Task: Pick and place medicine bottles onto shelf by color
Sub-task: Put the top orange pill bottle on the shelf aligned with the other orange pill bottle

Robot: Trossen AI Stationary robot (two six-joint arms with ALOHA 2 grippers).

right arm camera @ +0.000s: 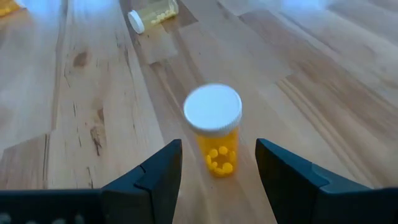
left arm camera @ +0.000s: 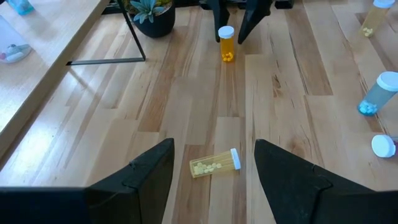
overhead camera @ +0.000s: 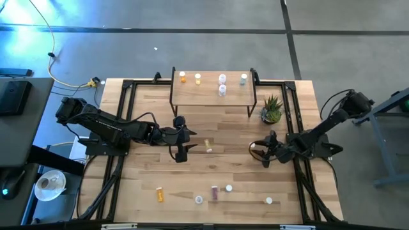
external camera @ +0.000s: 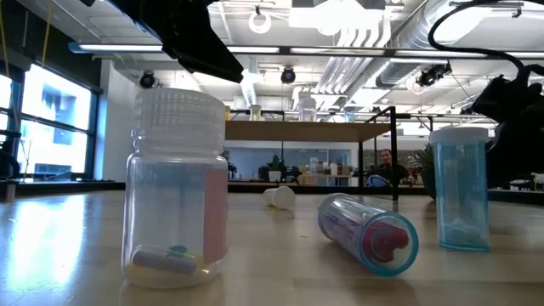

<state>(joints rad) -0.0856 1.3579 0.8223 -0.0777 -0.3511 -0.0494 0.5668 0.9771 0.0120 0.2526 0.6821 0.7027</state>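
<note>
Overhead, a plank counter (overhead camera: 211,172) carries the shelf (overhead camera: 211,91) at its far edge, with a small potted plant (overhead camera: 271,110) just beside the shelf's right legs. On the shelf top stand five medicine bottles: an orange one and a pale yellow one toward the left, two pale ones (overhead camera: 222,79) near the middle, and a bluish one (overhead camera: 243,79) toward the right.

The left gripper (overhead camera: 181,153) hangs over the counter's middle left, fingers (left arm camera: 146,171) spread wide and empty; a pale yellow bottle (left arm camera: 215,163) lies on its side on the counter just beyond them. The right gripper (overhead camera: 264,155) sits at middle right, fingers (right arm camera: 158,171) wide, with an upright orange bottle (right arm camera: 215,127) standing between and just ahead of them, not gripped. Nothing lies between either gripper and the bottle before it.

Along the near edge are scattered further bottles: an orange one (overhead camera: 160,193) at left, a purple one (overhead camera: 215,192) lying down near the centre, and white-capped ones (overhead camera: 229,188) close by.

At table height, a clear bottle (external camera: 177,187) with a pinkish label stands at left, a tipped bottle (external camera: 367,231) lies at centre, and a blue bottle (external camera: 461,189) stands at right. No writing is readable on any label.
</note>
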